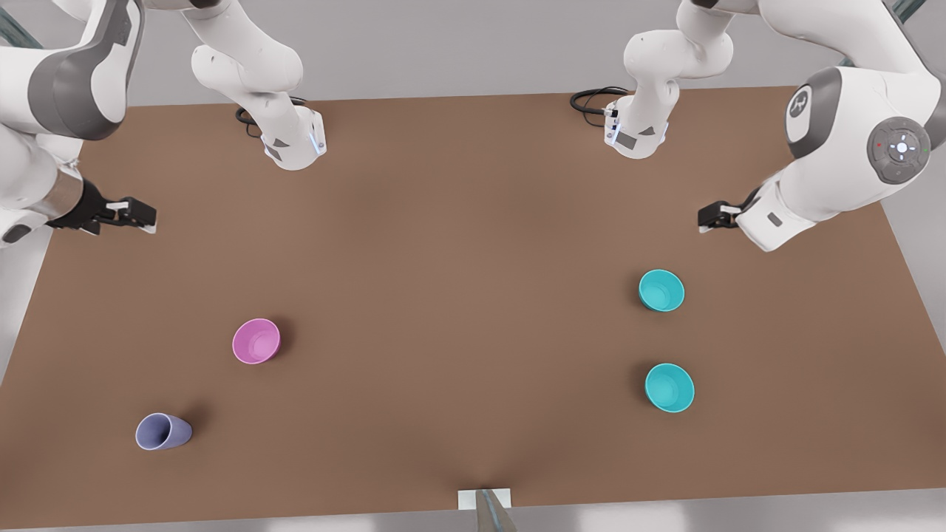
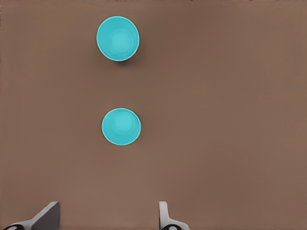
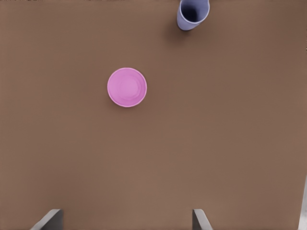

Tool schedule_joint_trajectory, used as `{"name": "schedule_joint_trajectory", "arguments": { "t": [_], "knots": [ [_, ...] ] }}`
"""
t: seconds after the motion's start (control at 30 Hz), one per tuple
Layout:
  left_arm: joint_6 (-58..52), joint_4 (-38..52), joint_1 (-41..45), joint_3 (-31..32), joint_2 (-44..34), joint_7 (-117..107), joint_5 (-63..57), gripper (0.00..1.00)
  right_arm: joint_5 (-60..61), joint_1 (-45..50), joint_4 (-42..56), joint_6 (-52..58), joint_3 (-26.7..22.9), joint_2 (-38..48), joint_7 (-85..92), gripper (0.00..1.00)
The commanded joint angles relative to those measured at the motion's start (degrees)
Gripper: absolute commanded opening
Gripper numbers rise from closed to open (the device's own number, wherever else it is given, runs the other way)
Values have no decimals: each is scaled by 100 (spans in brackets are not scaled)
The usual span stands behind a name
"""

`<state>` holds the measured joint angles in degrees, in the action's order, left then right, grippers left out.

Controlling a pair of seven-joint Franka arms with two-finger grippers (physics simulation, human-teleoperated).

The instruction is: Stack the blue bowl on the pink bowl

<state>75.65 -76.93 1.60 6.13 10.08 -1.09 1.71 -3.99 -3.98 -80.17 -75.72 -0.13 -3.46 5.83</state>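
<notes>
Nearest the front view's lower edge, a lavender cup (image 1: 162, 431) stands upright on the brown table (image 1: 458, 295) at that view's left, with the pink bowl (image 1: 256, 340) just beyond it; on the right sit two teal bowls, one (image 1: 669, 387) nearer and the other (image 1: 661, 290) farther, both upright and well apart from the pink one. Farther back, the left gripper (image 1: 711, 216) hangs above the table beyond the teal pair, fingers (image 2: 47, 215) spread and empty; the right gripper (image 1: 137, 215) hangs likewise beyond the pink bowl, fingers (image 3: 48, 219) parted, holding nothing.
</notes>
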Motion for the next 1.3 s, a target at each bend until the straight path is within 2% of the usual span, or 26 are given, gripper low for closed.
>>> {"name": "schedule_joint_trajectory", "arguments": {
  "t": [0.0,0.07,0.13,0.2,0.3,0.33,0.43,0.53,0.67,1.03,1.07,1.17,1.2,1.27],
  "knots": [
    [81,3,7,3,-6,-40,-4,100,3,-68,2,-101,-5,3,94,100],
    [81,-6,-28,-6,12,-40,-12,100,3,-68,19,-83,-5,-67,112,100],
    [81,-6,-72,-6,56,-32,-4,100,-14,-51,-253,76,-5,-682,-99,100],
    [72,-6,-72,-6,64,-40,-4,100,38,-121,-956,-952,-48,-1148,-697,100],
    [72,-6,-63,-6,73,-40,-12,100,311,-587,-1158,-2446,-40,-2062,-688,100],
    [72,-15,-63,-6,73,-41,-4,100,311,-595,-1387,-3088,-49,-2167,-688,100],
    [64,-6,-63,-6,73,-49,-4,100,592,-657,-1589,-3757,-40,-2475,-688,100],
    [64,-6,-63,-6,73,-49,-12,100,882,-657,-2204,-4759,-5,-2502,-688,100],
    [55,-6,-72,-6,73,-49,-12,100,1418,-631,-2283,-4847,83,-2757,-671,100],
    [64,-6,-72,-6,73,-40,-12,100,1691,-631,-2468,-5418,127,-3187,-635,100],
    [64,-6,-63,-6,73,-40,-12,100,1735,-631,-2477,-5418,162,-3196,-627,95],
    [55,-6,-72,-6,73,-32,-12,100,1805,-631,-2468,-5374,233,-3205,-644,34],
    [55,-6,-72,-6,73,-32,-12,100,1814,-631,-2459,-5374,233,-3222,-662,21],
    [55,-6,-63,-6,73,-32,-12,100,1814,-631,-2433,-5313,241,-3205,-653,21]
  ]
}}
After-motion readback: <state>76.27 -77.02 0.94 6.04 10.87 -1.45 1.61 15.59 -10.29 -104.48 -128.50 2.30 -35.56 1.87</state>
